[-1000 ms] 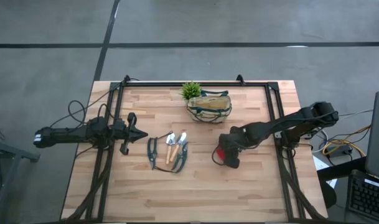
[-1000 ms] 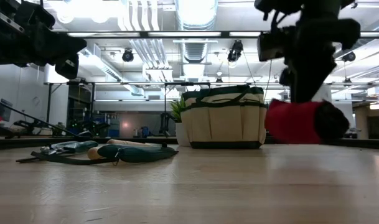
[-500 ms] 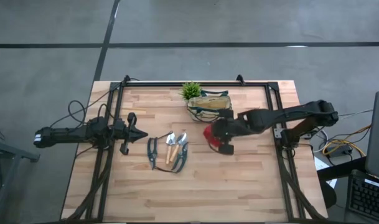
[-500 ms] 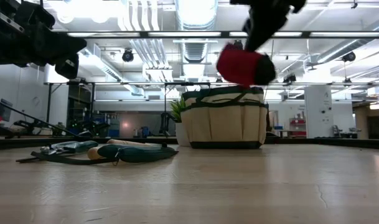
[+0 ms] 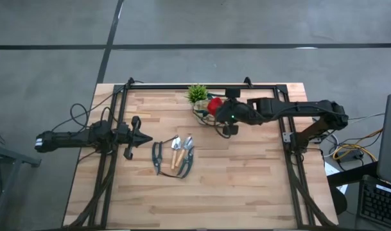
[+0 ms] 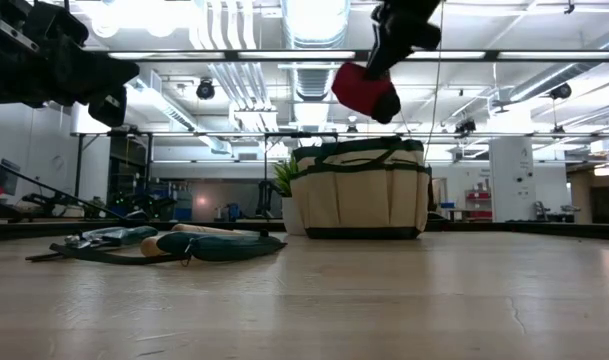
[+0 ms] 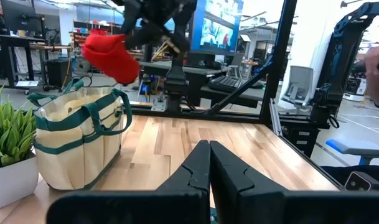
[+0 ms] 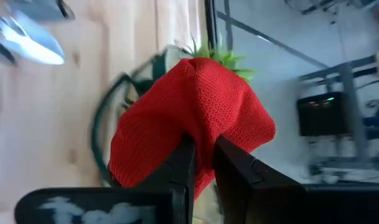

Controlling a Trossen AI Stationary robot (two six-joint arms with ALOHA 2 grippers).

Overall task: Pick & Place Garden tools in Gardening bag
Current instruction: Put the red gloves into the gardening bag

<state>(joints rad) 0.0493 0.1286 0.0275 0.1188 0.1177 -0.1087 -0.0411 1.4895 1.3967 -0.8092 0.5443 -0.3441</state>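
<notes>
- Right gripper (image 5: 216, 109): fingers clamped on the red knit lump (image 6: 364, 90), held in the air above the gardening bag (image 6: 361, 190).
- Left gripper (image 5: 144, 138): fingers pressed together, holding nothing, beside the tools.
- Shears (image 5: 157, 156) and two wooden-handled tools (image 5: 180, 151): lying mid-table.
- Potted plant (image 5: 196, 94): touching the bag.

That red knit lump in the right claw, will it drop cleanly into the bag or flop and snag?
Probably floppy: the red knit lump bulges and sags around the right claw pinching it. It looks light, hanging from one fold. Held above the gardening bag, it may drape over the rim or a loop handle rather than drop straight in.
</notes>
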